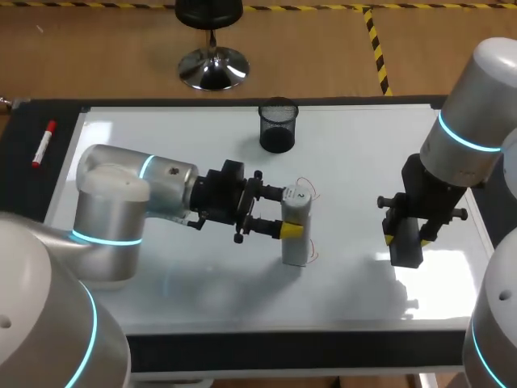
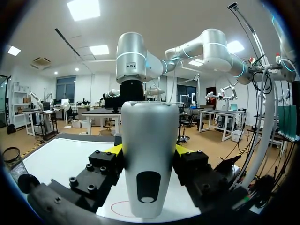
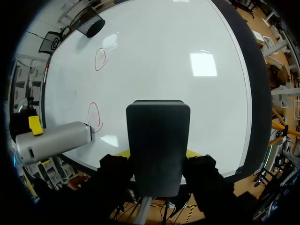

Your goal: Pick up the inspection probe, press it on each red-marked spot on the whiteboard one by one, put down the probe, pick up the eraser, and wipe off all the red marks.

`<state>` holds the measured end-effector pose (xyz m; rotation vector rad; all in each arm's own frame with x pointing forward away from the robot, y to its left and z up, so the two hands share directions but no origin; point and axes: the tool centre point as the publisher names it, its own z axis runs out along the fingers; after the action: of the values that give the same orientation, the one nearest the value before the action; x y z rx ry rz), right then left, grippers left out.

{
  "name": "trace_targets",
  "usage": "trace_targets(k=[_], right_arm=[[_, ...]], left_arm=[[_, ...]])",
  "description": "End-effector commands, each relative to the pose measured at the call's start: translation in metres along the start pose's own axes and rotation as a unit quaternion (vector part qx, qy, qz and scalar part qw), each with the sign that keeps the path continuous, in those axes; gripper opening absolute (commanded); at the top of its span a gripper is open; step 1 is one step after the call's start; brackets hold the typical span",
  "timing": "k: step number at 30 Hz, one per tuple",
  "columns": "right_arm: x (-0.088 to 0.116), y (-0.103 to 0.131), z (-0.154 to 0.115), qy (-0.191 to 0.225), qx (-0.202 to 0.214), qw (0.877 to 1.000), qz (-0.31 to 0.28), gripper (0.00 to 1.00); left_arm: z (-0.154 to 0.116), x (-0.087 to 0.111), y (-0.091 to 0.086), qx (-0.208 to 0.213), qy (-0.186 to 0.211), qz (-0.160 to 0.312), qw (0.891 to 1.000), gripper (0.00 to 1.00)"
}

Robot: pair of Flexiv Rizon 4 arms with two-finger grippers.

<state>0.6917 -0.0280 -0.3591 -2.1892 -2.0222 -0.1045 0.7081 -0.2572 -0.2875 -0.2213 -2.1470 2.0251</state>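
Whiteboard; both red loops from right wrist

1. The whiteboard lies on the worktop and covers most of it.
2. The mesh cup stands on the board at the middle of its far edge.
3. The marker lies on the worktop, left of the board, at the far corner.
4. The probe is mid-board, gripped in the left tool, with a drawn mark just beside it.
5. The eraser is gripped in the right tool over the board's right part, well apart from the probe.

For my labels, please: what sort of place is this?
Probably a robot test bench: a whiteboard lies flat as the tabletop, red marks drawn on it; the left gripper holds a probe, the right gripper an eraser.
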Motion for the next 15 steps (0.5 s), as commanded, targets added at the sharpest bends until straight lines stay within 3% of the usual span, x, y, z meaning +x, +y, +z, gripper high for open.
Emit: trace_targets(k=[1, 15], right_arm=[[-0.001, -0.001, -0.001, 0.001, -0.001, 1.0, 0.0, 0.0], [-0.001, -0.001, -0.001, 0.001, -0.001, 1.0, 0.0, 0.0]], left_arm=[[0.008, -0.003, 0.004, 0.003, 0.0, 0.001, 1.0, 0.0], [0.012, -0.016, 0.011, 0.002, -0.011, -0.004, 1.0, 0.0]])
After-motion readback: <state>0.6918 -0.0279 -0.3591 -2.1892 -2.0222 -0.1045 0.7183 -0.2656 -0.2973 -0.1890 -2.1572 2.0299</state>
